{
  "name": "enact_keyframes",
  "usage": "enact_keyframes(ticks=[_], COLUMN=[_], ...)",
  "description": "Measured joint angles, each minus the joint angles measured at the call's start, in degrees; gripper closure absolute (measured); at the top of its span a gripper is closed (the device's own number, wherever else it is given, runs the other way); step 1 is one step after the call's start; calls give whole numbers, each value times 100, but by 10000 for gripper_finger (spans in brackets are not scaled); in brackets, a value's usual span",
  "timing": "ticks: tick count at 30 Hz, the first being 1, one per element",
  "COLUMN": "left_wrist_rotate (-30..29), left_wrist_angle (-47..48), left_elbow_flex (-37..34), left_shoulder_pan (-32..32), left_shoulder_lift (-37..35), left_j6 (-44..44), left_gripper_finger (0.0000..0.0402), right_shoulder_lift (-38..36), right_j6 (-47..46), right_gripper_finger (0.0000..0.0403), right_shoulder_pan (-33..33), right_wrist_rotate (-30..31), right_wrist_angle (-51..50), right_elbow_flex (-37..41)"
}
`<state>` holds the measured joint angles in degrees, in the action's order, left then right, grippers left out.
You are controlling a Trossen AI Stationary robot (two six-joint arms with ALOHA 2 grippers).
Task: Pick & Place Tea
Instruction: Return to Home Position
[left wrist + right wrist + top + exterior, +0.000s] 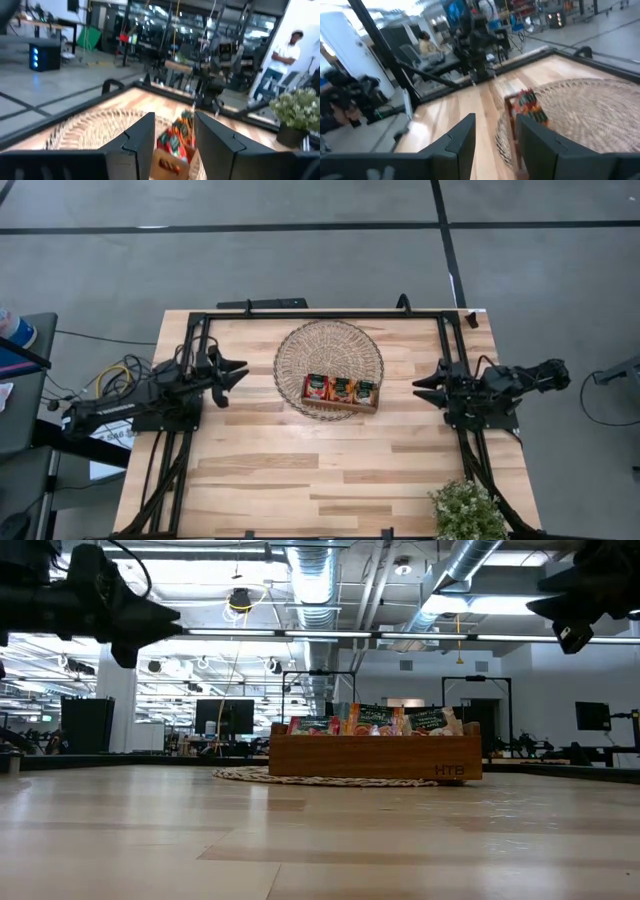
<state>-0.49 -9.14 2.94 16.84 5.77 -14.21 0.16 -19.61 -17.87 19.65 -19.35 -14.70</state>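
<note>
Several red-orange and green tea sachets stand on edge in a brown wooden tray, which sits on the near part of a round woven mat in the middle of the table. In the low view the tea sticks up above the tray's front wall. My left gripper hovers at the table's left side and points level toward the tray. Its fingers are open with nothing between them. My right gripper hovers at the right side, also level and open, facing the tea.
A black rail frame runs along the far edge and both sides of the table. A potted plant stands at the near right corner. Bare wood lies between the mat and the near edge. People show in the room beyond.
</note>
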Motion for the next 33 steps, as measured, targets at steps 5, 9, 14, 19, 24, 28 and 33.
enact_keyframes(ticks=[5, 9, 14, 19, 24, 28, 33], left_wrist_rotate=[-6, 283, 217, 192, 171, 108, -95], left_wrist_angle=[336, 246, 48, 94, 198, 252, 273], left_elbow_flex=[0, -92, -243, -255, -262, -267, -271], left_shoulder_pan=[-4, -4, -7, -7, -7, -7, -7], left_shoulder_lift=[-388, -580, -578, -580, -580, -578, -578], left_j6=[-129, -154, -149, -64, -62, -60, -64], left_gripper_finger=[273, 273, 273, 273, 273, 273, 273], right_shoulder_lift=[-2, -2, -4, -4, -4, -4, -2], right_j6=[-48, 324, 288, 354, 456, 538, 230], right_gripper_finger=[272, 272, 272, 272, 272, 272, 272], right_shoulder_pan=[0, 0, 0, 0, 0, 0, 74], right_wrist_rotate=[6, 145, 84, -169, -174, -159, -150], right_wrist_angle=[-81, 837, 1191, 1096, 929, 725, 744], right_elbow_flex=[-74, 299, 739, 878, 984, 980, 980])
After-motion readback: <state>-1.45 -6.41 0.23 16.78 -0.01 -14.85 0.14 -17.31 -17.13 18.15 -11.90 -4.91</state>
